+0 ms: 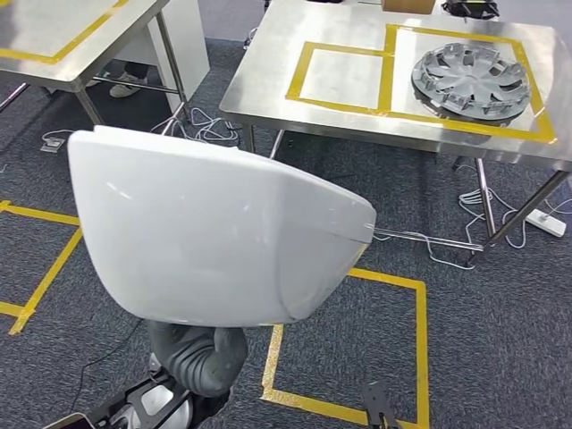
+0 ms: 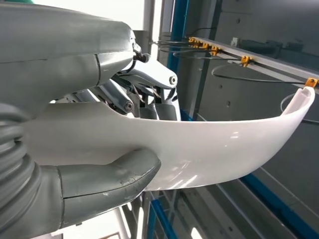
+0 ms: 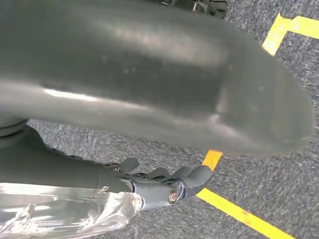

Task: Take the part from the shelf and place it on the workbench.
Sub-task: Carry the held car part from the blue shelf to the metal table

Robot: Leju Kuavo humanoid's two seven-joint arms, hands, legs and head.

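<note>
Thumb and fingers of the left hand [image 2: 112, 134] sit nearest the lens in the left wrist view: thick grey thumb pressed under the white moulded part [image 2: 211, 149], darker fingers [image 2: 150, 79] closed over its upper face, so the shell is pinched between them. Grip lies at one end of the part; the rest runs out well beyond the fingers to a thin upturned tip.

Right hand [image 3: 165, 184] in its wrist view: fingers curled loosely over grey carpet, nothing visibly between them. I cannot tell whether it touches the part.

Head view: white part [image 1: 202, 232] carried low in front of me, above the carpet and yellow floor tape [image 1: 422, 349]. Steel workbench [image 1: 270, 71] is ahead, apart from the part, with a taped square free beside a grey wheel cover [image 1: 472, 80].

Risks, my judgement:
- Smooth glossy shell plus one-end grip: the long overhang could twist or slip out of the pinch.
- Part hides much of my forward view; its far tip may strike the bench edge on approach.
- Setting down too far right could hit the wheel cover.
</note>
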